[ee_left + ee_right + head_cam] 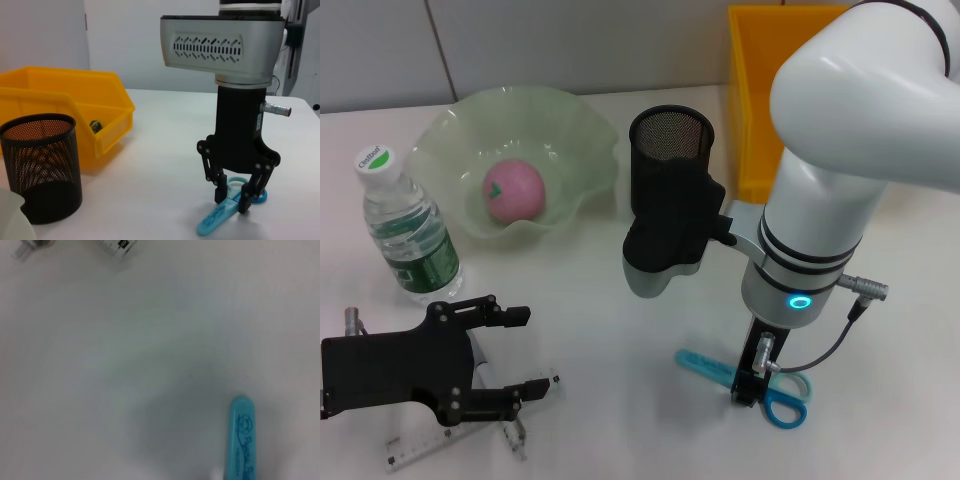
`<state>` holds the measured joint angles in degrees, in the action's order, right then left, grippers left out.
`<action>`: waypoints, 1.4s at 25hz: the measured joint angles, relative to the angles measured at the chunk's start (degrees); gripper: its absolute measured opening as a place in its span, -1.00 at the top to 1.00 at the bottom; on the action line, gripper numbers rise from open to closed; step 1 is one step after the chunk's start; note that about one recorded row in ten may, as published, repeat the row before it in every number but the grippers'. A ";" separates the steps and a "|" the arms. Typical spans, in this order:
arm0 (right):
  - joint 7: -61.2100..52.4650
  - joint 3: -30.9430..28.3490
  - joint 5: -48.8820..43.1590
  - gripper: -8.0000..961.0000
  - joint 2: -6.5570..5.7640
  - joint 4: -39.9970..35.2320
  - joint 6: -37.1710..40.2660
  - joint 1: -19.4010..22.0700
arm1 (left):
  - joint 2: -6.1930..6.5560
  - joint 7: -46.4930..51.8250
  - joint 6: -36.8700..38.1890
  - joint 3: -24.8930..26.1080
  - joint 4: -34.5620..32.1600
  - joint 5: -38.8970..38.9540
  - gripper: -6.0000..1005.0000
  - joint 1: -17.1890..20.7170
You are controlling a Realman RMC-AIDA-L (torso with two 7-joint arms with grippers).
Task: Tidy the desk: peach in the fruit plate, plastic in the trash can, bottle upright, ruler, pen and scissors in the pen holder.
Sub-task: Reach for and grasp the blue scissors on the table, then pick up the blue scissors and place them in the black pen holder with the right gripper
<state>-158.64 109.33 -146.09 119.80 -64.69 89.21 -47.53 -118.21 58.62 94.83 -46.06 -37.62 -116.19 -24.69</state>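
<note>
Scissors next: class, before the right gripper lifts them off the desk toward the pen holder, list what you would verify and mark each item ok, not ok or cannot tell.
1. Right gripper straddles the scissors, fingers either side: ok.
2. Fingers shut on the scissors: ok.
3. Scissors lie flat on the desk: ok.
4. Pen holder upright, mouth open: ok.
5. Left gripper away from the path, over the ruler: ok.
6. Peach in the fruit plate: ok.
</note>
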 joint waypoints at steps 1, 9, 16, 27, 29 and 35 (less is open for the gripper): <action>0.00 0.00 0.00 0.34 0.00 0.00 0.00 0.01 | 0.00 0.00 0.00 0.00 0.00 0.00 -0.62 0.00; 0.00 0.00 -0.13 0.34 0.00 0.03 -0.05 0.14 | 0.00 0.00 0.00 0.00 0.00 0.00 -0.62 0.00; 0.00 0.00 -0.19 0.34 0.00 0.09 -0.09 0.24 | 0.00 0.00 0.01 0.00 0.00 0.00 -0.62 0.00; 0.00 0.00 -0.22 0.34 0.00 0.19 -0.10 0.25 | 0.00 0.00 -0.08 0.01 0.01 0.00 -0.62 0.00; 0.00 -0.20 -0.22 0.34 0.00 0.26 -0.25 0.25 | 0.00 0.00 -0.09 0.05 0.05 0.00 -0.62 0.00; 0.02 -0.66 -0.24 0.49 -0.04 0.10 -0.19 0.25 | 0.00 0.00 -0.09 0.09 0.06 0.00 -0.62 0.00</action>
<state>-158.62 108.68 -146.32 119.75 -64.59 89.02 -47.28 -118.21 58.62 94.74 -45.97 -37.56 -116.19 -24.69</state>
